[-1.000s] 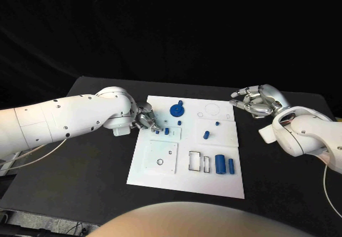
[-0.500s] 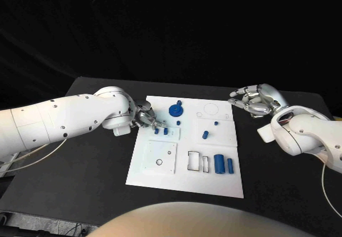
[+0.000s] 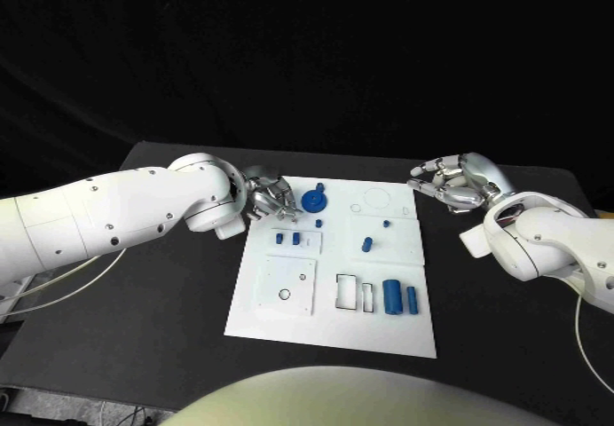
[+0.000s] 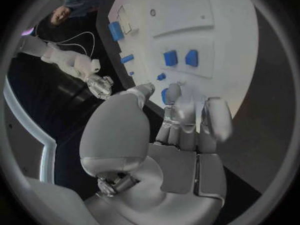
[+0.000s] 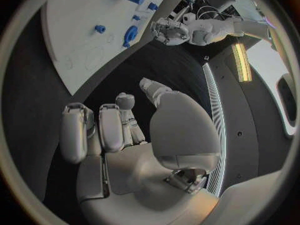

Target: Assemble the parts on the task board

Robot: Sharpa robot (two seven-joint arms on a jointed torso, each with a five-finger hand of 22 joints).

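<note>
The white task board (image 3: 330,306) lies in the middle of the table. A blue round part (image 3: 315,199) sits near its rear edge. Two short blue pegs (image 3: 288,238) stand in a small square plate. Another peg (image 3: 367,241) lies mid-board, and two blue cylinders (image 3: 400,296) lie near the front right. My left hand (image 3: 271,197) hovers at the board's rear left with its fingertips (image 4: 187,110) right beside the round part (image 4: 165,95); nothing is in it. My right hand (image 3: 451,185) hangs off the board's right rear corner, fingers loosely curled and holding nothing.
Small plates with cut-outs (image 3: 289,286) and slots (image 3: 355,291) are set in the board's front half. Bare black table (image 3: 167,293) surrounds the board on both sides. In the right wrist view my left hand (image 5: 167,29) shows beyond the board (image 5: 75,25).
My left hand has drawn back from the two short pegs toward the board's rear edge, ending beside the round part. The pegs now stand uncovered. My right hand has barely moved.
</note>
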